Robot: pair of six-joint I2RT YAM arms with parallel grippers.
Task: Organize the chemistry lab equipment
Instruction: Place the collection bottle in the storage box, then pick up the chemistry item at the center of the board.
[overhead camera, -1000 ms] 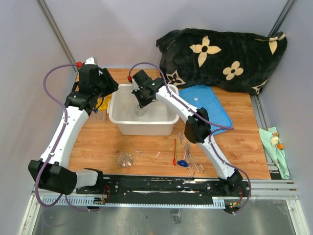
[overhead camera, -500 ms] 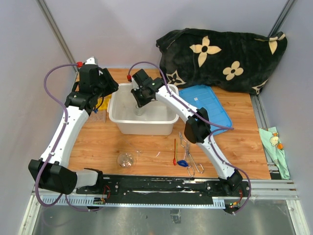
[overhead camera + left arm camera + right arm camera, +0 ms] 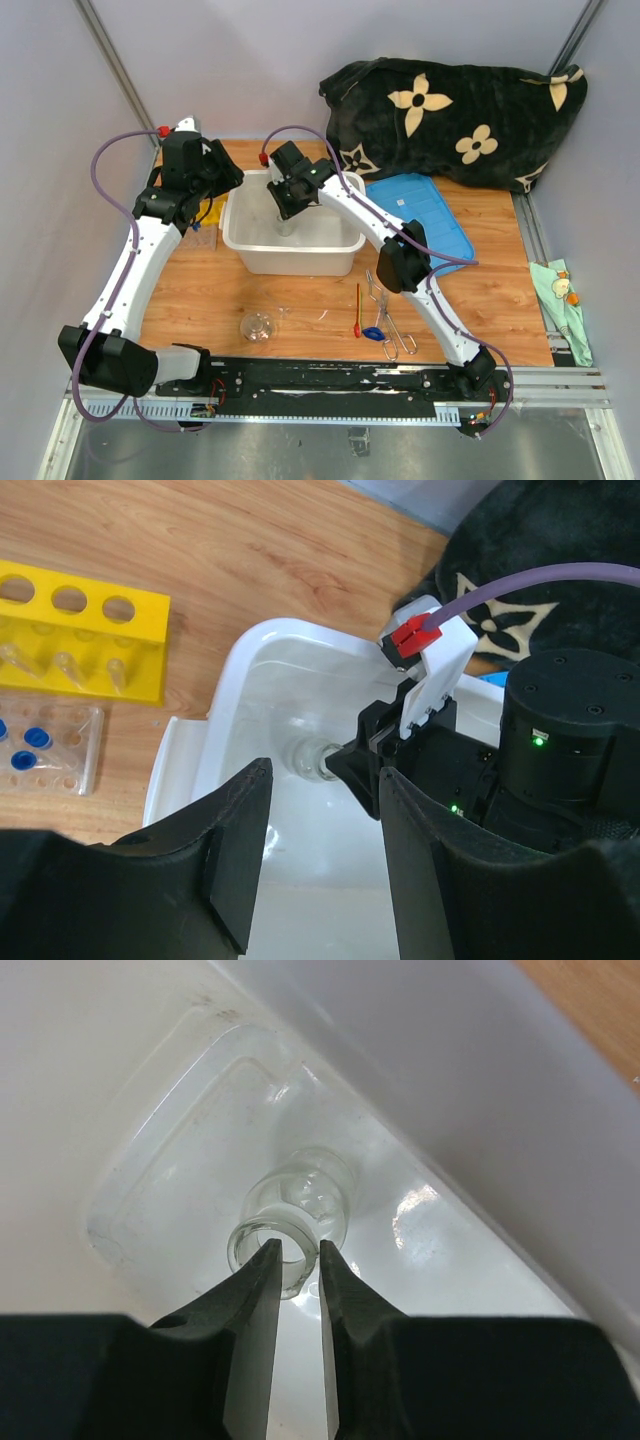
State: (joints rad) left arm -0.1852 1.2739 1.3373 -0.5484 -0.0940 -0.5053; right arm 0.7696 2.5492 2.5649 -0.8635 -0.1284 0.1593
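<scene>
My right gripper (image 3: 287, 215) reaches down into the white tub (image 3: 240, 245). In the right wrist view its fingers (image 3: 298, 1248) are slightly open at the rim of a small clear glass flask (image 3: 300, 1195), which stands on the tub floor. The flask also shows in the left wrist view (image 3: 305, 757). My left gripper (image 3: 222, 180) is open and empty above the tub's left edge (image 3: 323, 770). A yellow holed rack (image 3: 80, 630) and a clear tray with blue-capped tubes (image 3: 40, 745) lie left of the tub. A round flask (image 3: 258, 326), a red-handled spatula (image 3: 358, 308) and metal tongs (image 3: 392, 325) lie in front.
The blue lid (image 3: 430, 215) lies right of the tub. The black flowered cloth (image 3: 460, 110) fills the back right corner. A green cloth (image 3: 560, 290) lies beyond the table's right edge. Small clear pieces (image 3: 283, 312) lie near the round flask.
</scene>
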